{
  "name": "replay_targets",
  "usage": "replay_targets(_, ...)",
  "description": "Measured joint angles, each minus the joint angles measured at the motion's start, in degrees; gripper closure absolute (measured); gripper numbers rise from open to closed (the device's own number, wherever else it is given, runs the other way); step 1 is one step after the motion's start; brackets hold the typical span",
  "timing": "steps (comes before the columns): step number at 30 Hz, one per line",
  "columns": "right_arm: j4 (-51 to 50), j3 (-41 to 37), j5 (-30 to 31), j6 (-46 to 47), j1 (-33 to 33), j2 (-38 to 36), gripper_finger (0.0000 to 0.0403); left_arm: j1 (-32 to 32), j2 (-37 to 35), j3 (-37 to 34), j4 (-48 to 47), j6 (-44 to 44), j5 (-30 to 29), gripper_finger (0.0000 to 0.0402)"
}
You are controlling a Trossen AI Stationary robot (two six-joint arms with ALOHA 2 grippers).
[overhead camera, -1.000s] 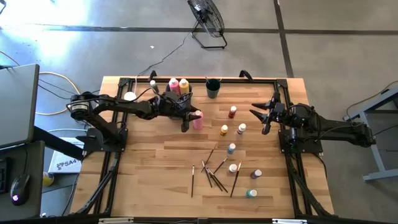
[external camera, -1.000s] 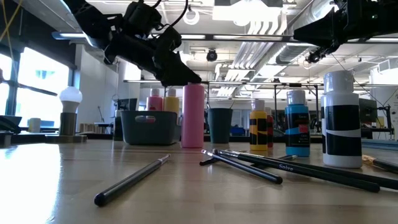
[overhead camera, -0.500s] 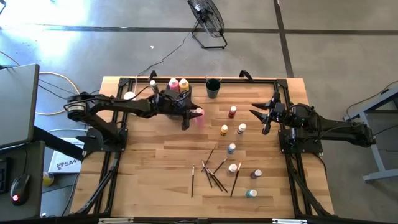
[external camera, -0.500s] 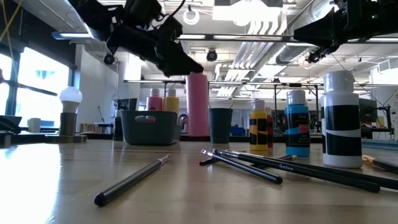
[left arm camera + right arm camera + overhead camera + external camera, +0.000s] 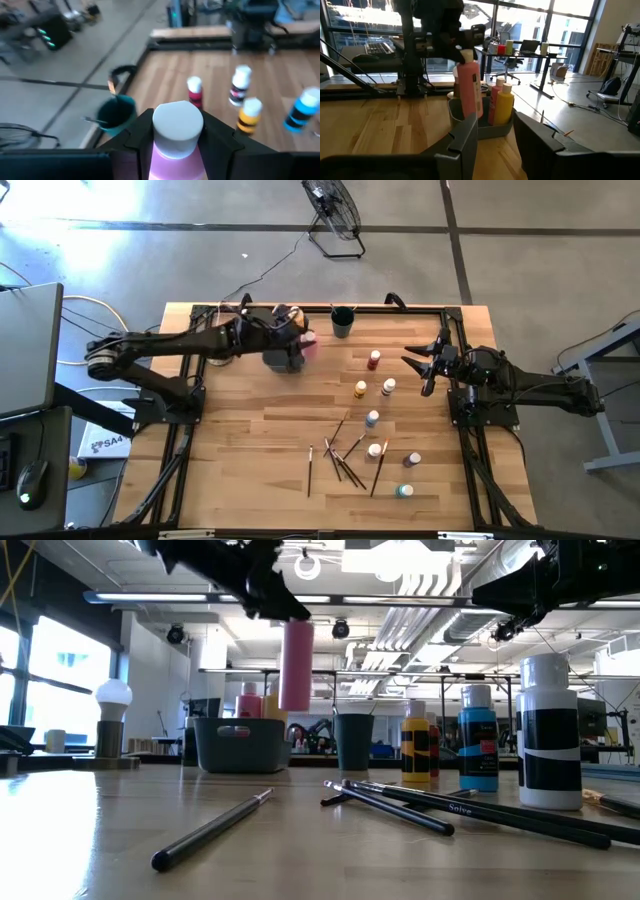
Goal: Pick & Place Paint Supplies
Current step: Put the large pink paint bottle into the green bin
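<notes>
Paint supplies are only partly sorted: you have the tall pink squeeze bottle (image 5: 296,665) in the left gripper (image 5: 177,131), whose jaws are closed on the bottle just under its white cap. The bottle hangs upright in the air, clear of the table (image 5: 250,440), above the grey bin (image 5: 240,744) near the far edge (from the right wrist view it seems over the bin's near rim, but I cannot tell exactly). Inside the bin stand another pink bottle (image 5: 495,100) and a yellow bottle (image 5: 504,103).

So the step in hand is, in my judgement, the carry and placing of this bottle. For the next move you should centre it over the free part of the bin, lower it without knocking the two bottles inside, and open the jaws only when the bottom rests.

The right gripper (image 5: 425,365) waits over the right side of the table, its fingers partly apart and holding nothing. Small paint bottles (image 5: 373,418) and paintbrushes (image 5: 338,462) lie on the table, well apart from the bin.
</notes>
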Motion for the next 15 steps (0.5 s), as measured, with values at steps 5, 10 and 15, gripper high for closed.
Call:
replay_targets(5, 0.0, 0.0, 0.0, 0.0, 0.0, 0.0, 0.0282, 0.0, -4.6, 0.0, -3.2, 0.0, -4.5, 0.0279)
replay_targets(10, 0.0, 0.0, 0.0, 0.0, 0.0, 0.0, 0.0282, 0.0, -6.4, 0.0, -6.7, -0.4, -6.4, 0.0280)
replay_targets(15, 0.0, 0.0, 0.0, 0.0, 0.0, 0.0, 0.0282, 0.0, -5.8, -1.4, -7.9, -1.6, -9.1, 0.0280)
